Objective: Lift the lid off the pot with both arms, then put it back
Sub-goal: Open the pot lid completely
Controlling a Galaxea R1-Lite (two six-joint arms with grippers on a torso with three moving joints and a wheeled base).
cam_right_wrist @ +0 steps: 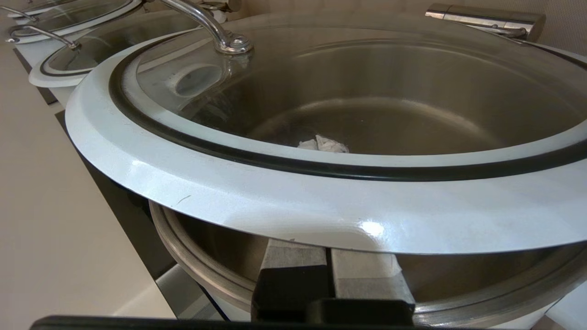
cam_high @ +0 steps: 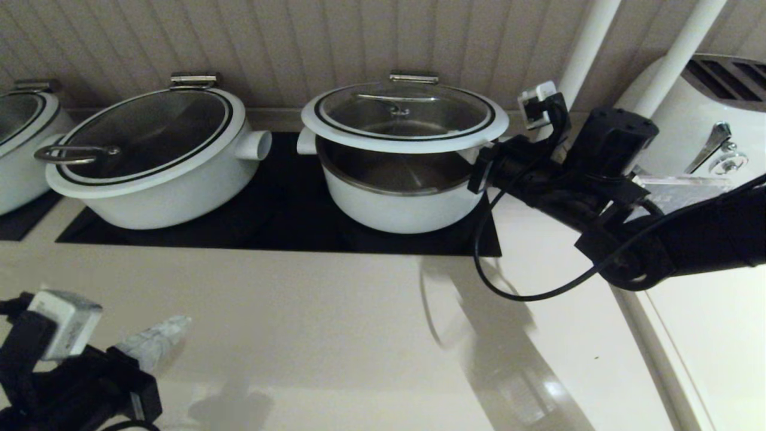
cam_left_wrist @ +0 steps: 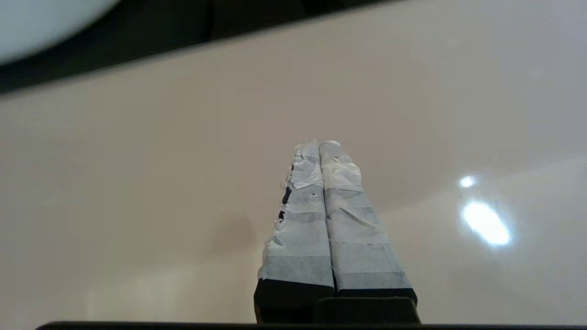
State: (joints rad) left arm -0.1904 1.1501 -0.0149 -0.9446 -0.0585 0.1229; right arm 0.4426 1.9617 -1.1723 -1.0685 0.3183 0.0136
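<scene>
The lid [cam_high: 404, 141] is tilted up off the pot [cam_high: 401, 211], raised at the front and still attached at its steel hinge [cam_high: 414, 78] at the back. The pot's steel inside shows beneath it. My right gripper [cam_high: 482, 169] reaches in from the right. In the right wrist view its taped fingers [cam_right_wrist: 293, 259] are shut together under the lid's white rim [cam_right_wrist: 275, 192], and its tips [cam_right_wrist: 322, 144] show through the glass. My left gripper [cam_high: 157, 340] is moving low at the front left, shut and empty [cam_left_wrist: 319, 145] over the counter.
A wider white pot with a loop-handled lid [cam_high: 149, 173] stands left of the pot on the black cooktop [cam_high: 287, 209]. Another pot [cam_high: 18, 137] is at the far left. A white appliance [cam_high: 706, 120] and two white poles stand at the right. The right arm's cable [cam_high: 514, 287] hangs over the beige counter.
</scene>
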